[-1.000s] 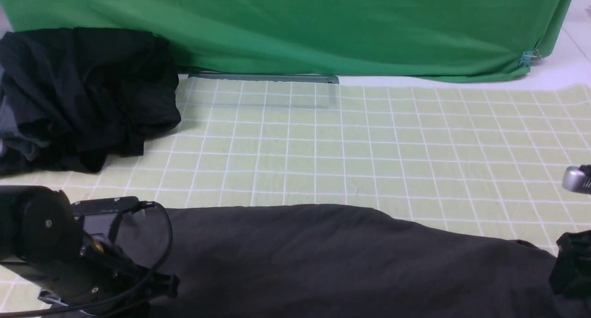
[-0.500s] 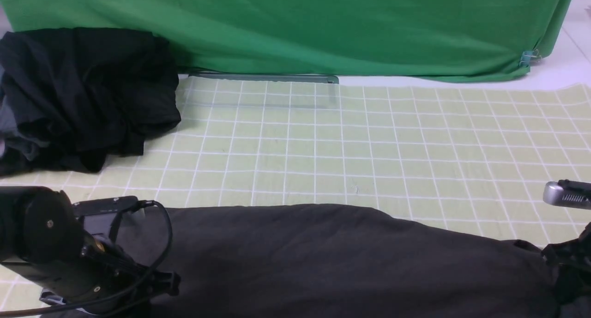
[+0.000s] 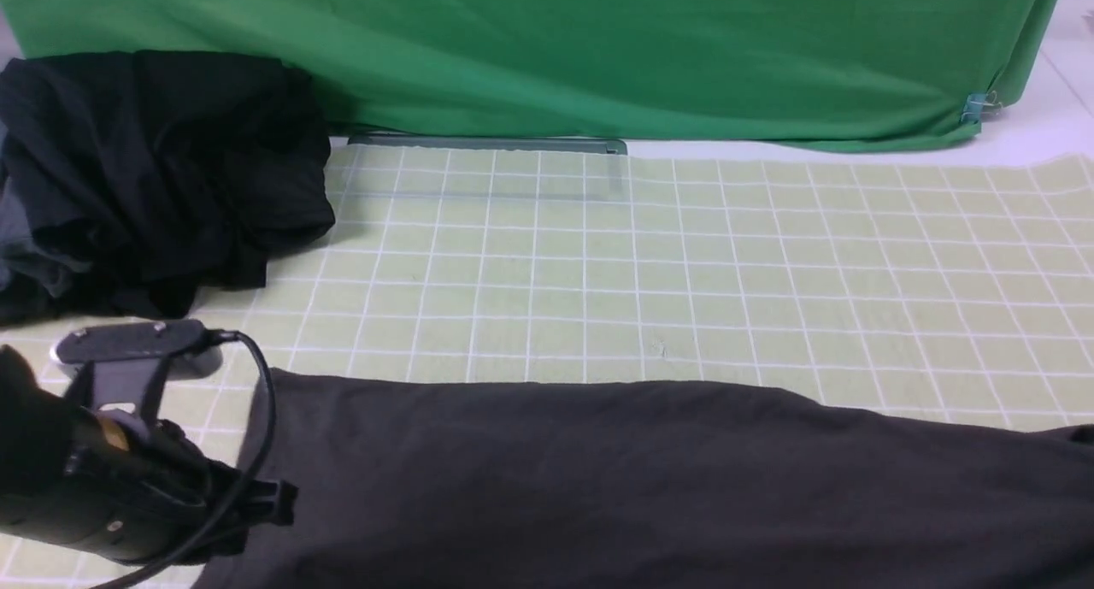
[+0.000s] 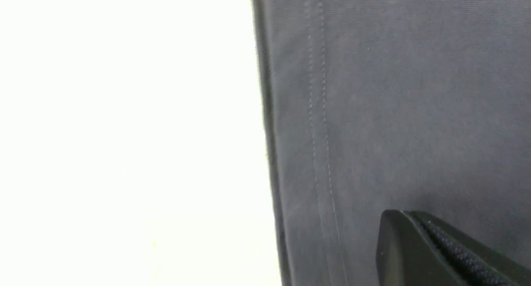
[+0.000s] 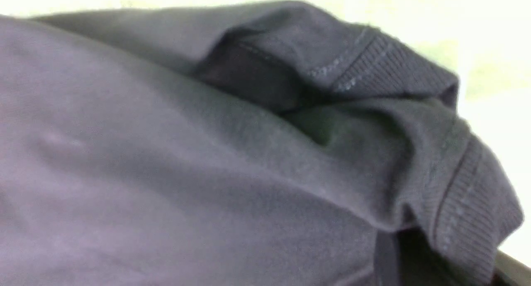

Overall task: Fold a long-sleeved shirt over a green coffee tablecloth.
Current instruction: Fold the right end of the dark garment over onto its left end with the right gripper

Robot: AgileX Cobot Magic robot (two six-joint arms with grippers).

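Note:
The charcoal-grey long-sleeved shirt (image 3: 641,478) lies stretched across the near part of the green coffee tablecloth (image 3: 684,273), a pale yellow-green cloth with a white grid. My left arm (image 3: 111,478) is at the shirt's left edge. In the left wrist view my left gripper (image 4: 402,214) is shut, with nothing between its fingers, above the dark fabric beside the stitched hem (image 4: 319,153). My right gripper (image 5: 415,269) is outside the front view. In its wrist view it is shut on bunched shirt fabric next to a ribbed band (image 5: 456,203), and its fingers are mostly hidden.
A heap of blacker garments (image 3: 154,179) sits at the back left on the tablecloth. A plain bright green cloth (image 3: 555,50) hangs along the back, with a clip (image 3: 974,106) at its right end. A clear strip (image 3: 487,144) lies at its foot.
My right gripper has closed on the shirt and left the front view. My left arm has risen. The shirt's left edge and top edge are now pulled straight.

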